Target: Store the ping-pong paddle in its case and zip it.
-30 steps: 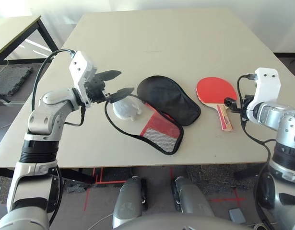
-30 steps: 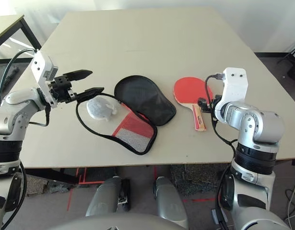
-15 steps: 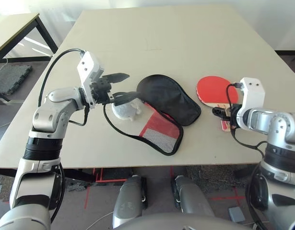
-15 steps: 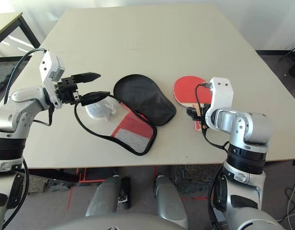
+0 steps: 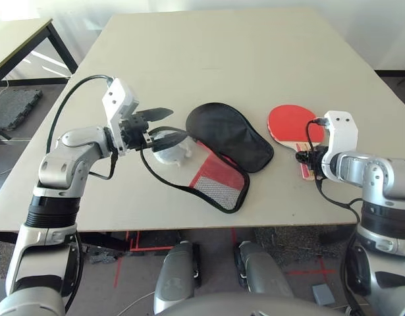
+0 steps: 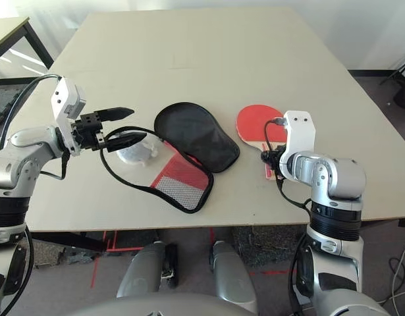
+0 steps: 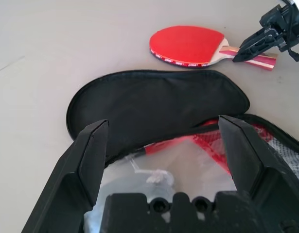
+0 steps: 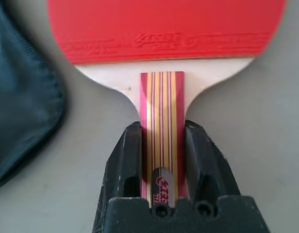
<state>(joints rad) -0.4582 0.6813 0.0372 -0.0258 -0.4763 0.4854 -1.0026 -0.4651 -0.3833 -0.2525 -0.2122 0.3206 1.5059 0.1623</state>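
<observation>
The ping-pong paddle [image 5: 292,123] lies flat on the table at the right, red face up, with its striped handle [image 8: 162,114] pointing toward me. My right gripper [image 8: 161,145] is shut on that handle, one black finger pressed on each side. The case [image 5: 232,135] lies open in the middle: black lining up at the far side, red mesh-pocket flap [image 5: 218,178] nearer me, black zipper edge looping to the left. My left gripper [image 5: 164,126] hovers open over the case's left edge, with nothing between its fingers [image 7: 91,155].
A small pale lump [image 5: 171,150] under clear plastic lies inside the zipper loop, just below the left gripper. The beige table [image 5: 222,52] has wide free room behind the case. A second table [image 5: 18,36] stands off to the far left.
My right gripper came down onto the paddle's handle and closed on it. The left gripper moved in over the case's left edge and stayed open.
</observation>
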